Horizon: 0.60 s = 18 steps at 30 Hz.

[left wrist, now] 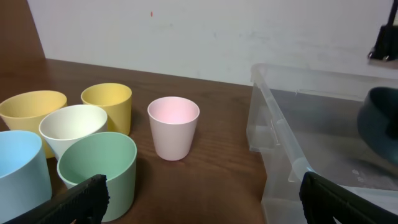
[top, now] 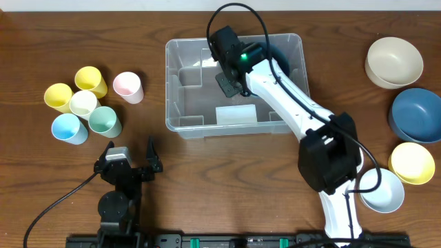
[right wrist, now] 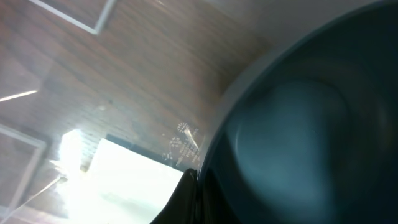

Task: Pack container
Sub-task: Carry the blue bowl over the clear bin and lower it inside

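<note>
Clear plastic container [top: 189, 103], one, lies long side across the desk [top: 207, 179], directly beneath the right fingers [right wrist: 186, 199], which pinch the rim of one dark blue bowl [right wrist: 298, 137] just above its floor. Well apart, the left fingers [left wrist: 348, 199] gape wide and empty, six cups [top: 127, 86] ahead of them. Four bowls [top: 413, 114] sit beside the right arm.

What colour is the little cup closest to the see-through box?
The cup is pale pink; the left wrist view shows it best.
</note>
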Available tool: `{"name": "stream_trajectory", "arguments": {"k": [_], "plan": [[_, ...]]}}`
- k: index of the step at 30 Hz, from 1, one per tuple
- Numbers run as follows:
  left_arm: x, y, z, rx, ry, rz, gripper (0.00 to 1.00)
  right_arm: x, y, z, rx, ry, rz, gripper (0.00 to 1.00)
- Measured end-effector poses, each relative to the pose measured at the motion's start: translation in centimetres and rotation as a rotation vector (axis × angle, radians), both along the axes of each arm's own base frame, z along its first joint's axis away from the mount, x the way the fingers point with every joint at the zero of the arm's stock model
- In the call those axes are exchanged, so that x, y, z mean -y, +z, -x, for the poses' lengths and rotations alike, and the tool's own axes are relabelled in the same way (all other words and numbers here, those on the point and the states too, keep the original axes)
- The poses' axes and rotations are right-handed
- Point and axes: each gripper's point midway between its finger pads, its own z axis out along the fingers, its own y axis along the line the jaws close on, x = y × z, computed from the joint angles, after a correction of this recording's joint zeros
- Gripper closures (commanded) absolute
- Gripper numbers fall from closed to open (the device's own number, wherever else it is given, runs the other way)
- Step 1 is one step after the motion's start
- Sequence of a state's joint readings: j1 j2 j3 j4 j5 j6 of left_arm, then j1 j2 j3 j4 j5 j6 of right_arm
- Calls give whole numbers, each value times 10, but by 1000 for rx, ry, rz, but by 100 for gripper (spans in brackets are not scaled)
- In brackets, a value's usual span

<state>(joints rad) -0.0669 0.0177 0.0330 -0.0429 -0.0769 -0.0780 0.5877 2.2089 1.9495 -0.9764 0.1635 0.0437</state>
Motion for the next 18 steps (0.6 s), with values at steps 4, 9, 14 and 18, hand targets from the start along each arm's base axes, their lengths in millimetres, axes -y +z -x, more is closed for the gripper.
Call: {"name": "stream_trajectory", "arguments": {"k": [4,9,14,18], "plan": [[0,0,0,0,0,0,2,0,-6,-1,-6,-1,7,99],[0,0,0,0,0,0,2,0,-5,-2,0,-2,6,96],[0,0,0,0,0,0,2,2,-5,-3,10,-1,22,74],[0,0,0,0,0,0,2,5,-4,-5,19,-4,37,63]]}}
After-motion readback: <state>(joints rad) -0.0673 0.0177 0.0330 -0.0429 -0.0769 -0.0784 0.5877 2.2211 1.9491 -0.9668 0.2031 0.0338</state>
